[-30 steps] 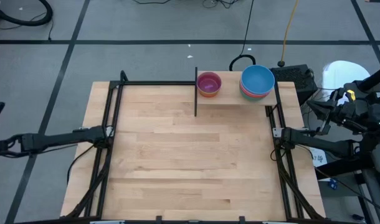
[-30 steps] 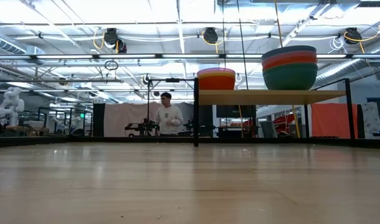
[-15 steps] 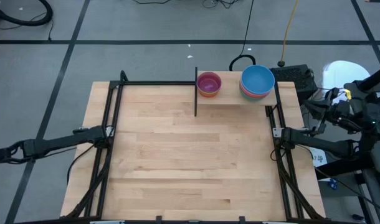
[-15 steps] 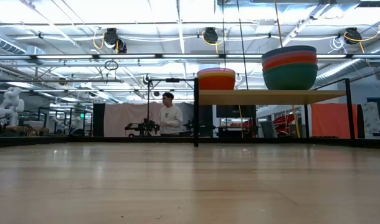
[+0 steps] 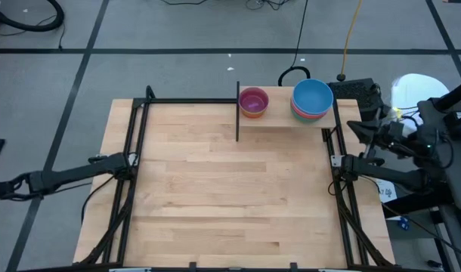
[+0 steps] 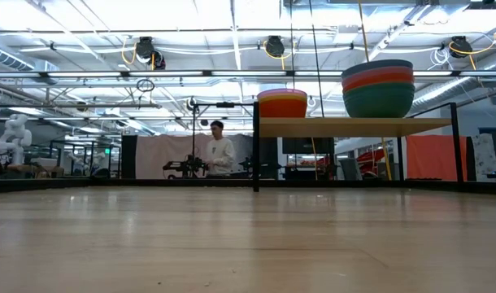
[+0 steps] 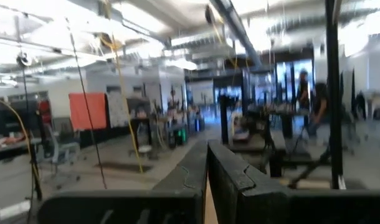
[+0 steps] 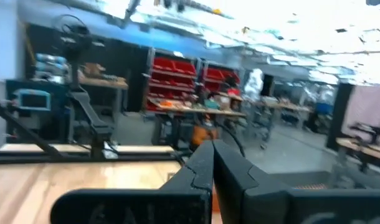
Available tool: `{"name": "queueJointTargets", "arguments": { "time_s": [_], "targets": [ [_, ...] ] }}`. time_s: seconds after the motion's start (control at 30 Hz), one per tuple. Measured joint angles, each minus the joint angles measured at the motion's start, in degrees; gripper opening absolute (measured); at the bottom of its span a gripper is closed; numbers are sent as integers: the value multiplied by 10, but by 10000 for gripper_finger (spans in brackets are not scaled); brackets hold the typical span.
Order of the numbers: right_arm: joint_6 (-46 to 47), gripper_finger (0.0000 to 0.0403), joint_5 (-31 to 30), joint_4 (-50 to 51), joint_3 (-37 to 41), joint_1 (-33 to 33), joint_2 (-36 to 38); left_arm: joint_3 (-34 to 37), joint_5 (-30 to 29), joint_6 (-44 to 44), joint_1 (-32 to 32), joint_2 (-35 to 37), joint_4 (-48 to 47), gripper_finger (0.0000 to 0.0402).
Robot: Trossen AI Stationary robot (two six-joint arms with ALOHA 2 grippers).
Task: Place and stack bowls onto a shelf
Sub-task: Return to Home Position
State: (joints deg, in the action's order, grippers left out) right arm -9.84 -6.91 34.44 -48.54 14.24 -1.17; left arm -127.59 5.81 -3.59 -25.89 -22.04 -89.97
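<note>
The shelf [image 5: 280,115] is a small light-wood board at the table's far right, with a thin black bar [image 5: 238,113] on its left side. In the low view it [image 6: 345,126] stands raised on black legs. Two stacks of bowls rest on it. The left stack [image 5: 253,101] has a purple-pink bowl on top and an orange one lowest [image 6: 282,106]. The right stack [image 5: 312,99] has a blue bowl on top, with red and teal bowls beneath [image 6: 378,88]. My left gripper [image 7: 207,177] is shut and empty, off the table's left edge. My right gripper [image 8: 212,168] is shut and empty, over the table's right edge [image 5: 364,130].
A black frame [image 5: 136,151] runs along the table's left, far and right sides. The light-wood tabletop [image 5: 230,189] lies bare in front of the shelf. A person [image 6: 220,155] stands in the room far behind the table. Cables and a power box [image 5: 359,89] lie past the far right corner.
My right arm has swung so that its gripper has come toward the table's right edge. My left arm has drifted a little toward the near side. The bowls and the shelf have kept still.
</note>
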Motion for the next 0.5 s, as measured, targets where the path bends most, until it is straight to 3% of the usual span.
{"name": "queueJointTargets", "arguments": {
  "time_s": [0.27, 0.5],
  "targets": [
    [-3, 0, 12, -49, 43, 0, 0, 160, 37, -21, -15, 27, 17, 19],
    [2, 0, 28, -81, 67, 0, 0, 358, 71, -19, -31, 102, 161, 19]
  ]
}}
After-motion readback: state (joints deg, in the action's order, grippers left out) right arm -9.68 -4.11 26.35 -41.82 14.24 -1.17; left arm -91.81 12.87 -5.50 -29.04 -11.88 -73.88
